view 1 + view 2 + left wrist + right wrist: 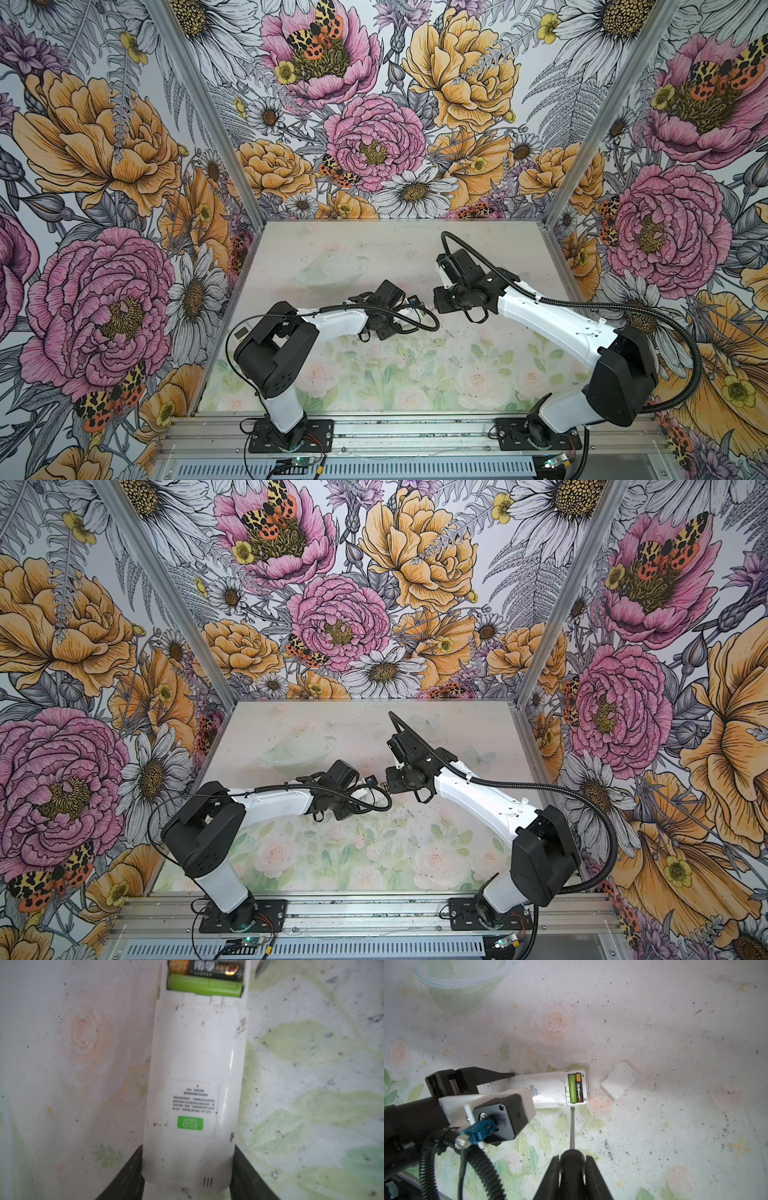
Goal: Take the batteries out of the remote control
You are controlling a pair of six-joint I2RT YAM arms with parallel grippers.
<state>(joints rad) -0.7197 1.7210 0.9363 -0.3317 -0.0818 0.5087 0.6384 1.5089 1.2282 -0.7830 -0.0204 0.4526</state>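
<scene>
**Position.** The remote control (550, 1088) lies back-up near the middle of the counter (675, 1022). Its battery bay (566, 1086) is uncovered at the end away from the left tool (188, 1153). The detached cover (618, 1082) lies just beyond that end, clear of it. Both cells sit in the bay side by side: the green battery (572, 1089) inboard, the black battery (578, 1088) toward the remote's end.

**Governing relation.** The cells lie crosswise to the remote's long axis. The shaft of the screwdriver (572, 1128) runs nearly in line with the green battery. Its flat tip is just beside the remote's long edge, facing that cell's near end; contact with the casing cannot be confirmed. The black battery's gold end points away from the tip. The right arm is nearer the bay; the left arm holds the opposite end.

**Tool state.** The left tool is clamped across the remote's width, one finger on each long edge. The right tool (572, 1159) is closed on the screwdriver's black handle.

**Materials.**
- Casing: glossy white moulded plastic with rounded ends, scuffed with dark specks, carrying a printed label (192, 1105).
- Cells: slim, smooth cylinders in shiny wrap.
- Shaft: bare bright metal rod.
- Counter: matt, with a pale floral print and scattered grit.

**Next move.** Judged from this layout, the tip must clear the bay wall and get under the green cell's end to lever it out.
</scene>
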